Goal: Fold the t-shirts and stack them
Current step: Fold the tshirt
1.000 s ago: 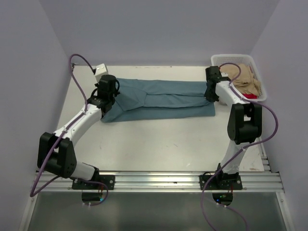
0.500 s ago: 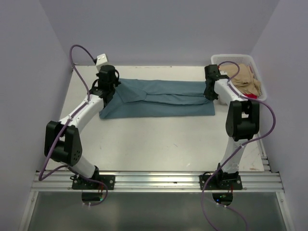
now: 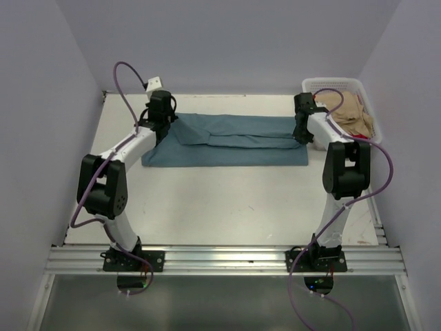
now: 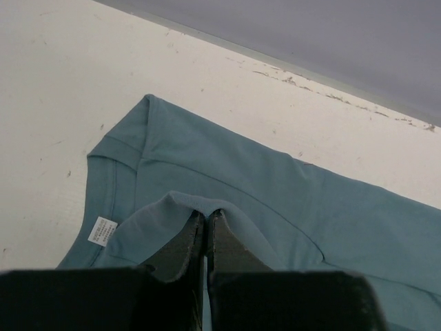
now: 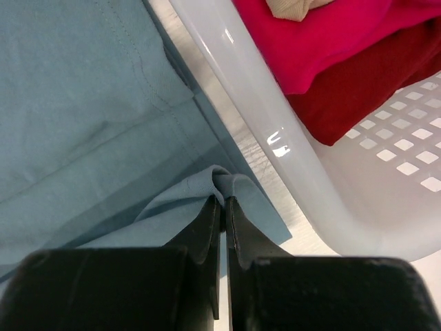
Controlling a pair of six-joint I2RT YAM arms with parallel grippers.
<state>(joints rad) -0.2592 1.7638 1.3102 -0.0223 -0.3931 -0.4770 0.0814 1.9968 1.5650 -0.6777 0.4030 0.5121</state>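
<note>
Pinching the teal t-shirt (image 3: 234,141) at its two ends, we are gripping it with both arms at once. Our left gripper (image 4: 207,215) is closed tight on a small raised fold of the cloth near the left end of the shirt. A white label (image 4: 103,230) is showing on the cloth just beside it. Our right gripper (image 5: 224,201) is also closed tight, on a bunched fold at the right edge of the shirt, just beside the wall of the white basket (image 5: 275,138). The shirt is lying long and narrow across the far part of the table (image 3: 227,200), reaching from one gripper to the other. In the basket a tan t-shirt (image 3: 348,110) is lying on top, and a red t-shirt (image 5: 351,103) is showing partly under it.
</note>
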